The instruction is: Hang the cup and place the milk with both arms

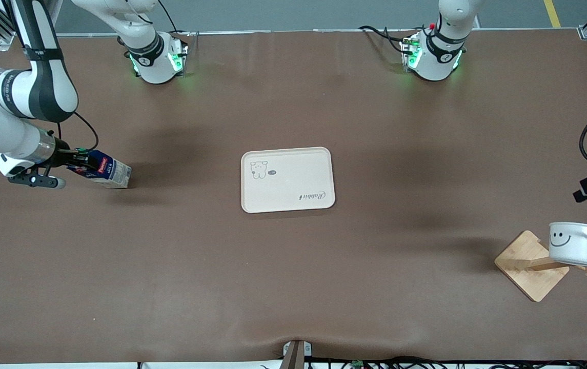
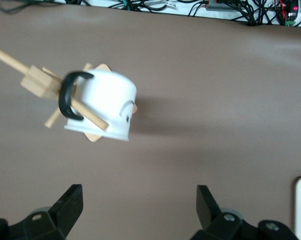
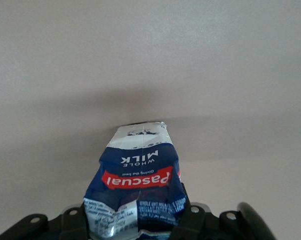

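Blue milk in right pincer

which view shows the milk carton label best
The right wrist view: the milk fills it, label words readable, held in the right gripper. The front view shows it small and tilted. The left wrist view lacks it.

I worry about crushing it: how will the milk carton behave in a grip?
The milk carton already looks creased where the right gripper holds it, so it probably dents easily. Held tilted near its cap, it may sag or swing. Its flat base should stand steadily.
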Controlling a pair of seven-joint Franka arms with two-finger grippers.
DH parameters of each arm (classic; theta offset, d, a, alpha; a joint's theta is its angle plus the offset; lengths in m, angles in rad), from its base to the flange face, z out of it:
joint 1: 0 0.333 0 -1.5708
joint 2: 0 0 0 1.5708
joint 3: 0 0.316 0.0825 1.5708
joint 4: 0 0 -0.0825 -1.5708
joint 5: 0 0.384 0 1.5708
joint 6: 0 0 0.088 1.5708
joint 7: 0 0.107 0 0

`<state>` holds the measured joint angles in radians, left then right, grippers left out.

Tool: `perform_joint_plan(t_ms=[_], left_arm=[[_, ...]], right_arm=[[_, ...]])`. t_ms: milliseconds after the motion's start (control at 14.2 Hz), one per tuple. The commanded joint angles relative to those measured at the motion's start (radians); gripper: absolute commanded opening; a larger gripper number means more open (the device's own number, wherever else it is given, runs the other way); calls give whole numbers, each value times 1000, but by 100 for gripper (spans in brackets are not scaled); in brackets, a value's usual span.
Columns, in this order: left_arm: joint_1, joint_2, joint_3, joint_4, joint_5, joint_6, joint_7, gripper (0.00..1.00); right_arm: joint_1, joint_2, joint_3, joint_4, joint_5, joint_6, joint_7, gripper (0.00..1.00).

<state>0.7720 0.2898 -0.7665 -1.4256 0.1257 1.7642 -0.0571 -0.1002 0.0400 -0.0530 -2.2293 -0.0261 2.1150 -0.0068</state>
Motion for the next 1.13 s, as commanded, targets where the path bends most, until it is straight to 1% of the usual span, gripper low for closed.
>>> perform_joint_plan(t_ms=[0, 71, 141, 283, 495, 636, 707, 777, 848, 989, 1060], left_arm=[[9, -52, -36, -27, 9, -63, -125, 100], [9, -64, -48, -27, 11, -75, -171, 100], [10, -72, -65, -26, 9, -81, -206, 100], [10, -75, -77, -16, 32, -86, -198, 100], [6, -67, -137, 22, 87, -140, -179, 100], [-6, -69, -145, 30, 89, -147, -173, 100], [-52, -80, -125, 30, 89, -147, -164, 100], [-124, -122, -56, 25, 89, -155, -162, 100], [-210, -167, 43, 11, 78, -164, -156, 100], [-386, -202, 183, -3, 74, -248, -136, 100], [-458, -216, 240, -19, 74, -255, -150, 100]], right_arm=[[-19, 12, 16, -15, -21, 13, -4, 83], [-19, 21, 16, -12, -21, 13, -4, 100], [-19, 27, 16, -9, -21, 11, -5, 100], [-18, 29, 16, 5, -21, 3, -5, 100], [-16, 28, 18, 22, -21, -3, -5, 100], [-15, 28, 18, 43, -21, -16, -5, 100], [-12, 29, 19, 78, -20, -53, -5, 100], [-9, 29, 19, 124, -20, -96, -5, 100], [0, 31, 21, 184, -20, -145, -4, 100], [19, 50, 21, 313, -20, -237, -4, 100], [27, 57, 22, 371, -20, -266, -4, 100]])
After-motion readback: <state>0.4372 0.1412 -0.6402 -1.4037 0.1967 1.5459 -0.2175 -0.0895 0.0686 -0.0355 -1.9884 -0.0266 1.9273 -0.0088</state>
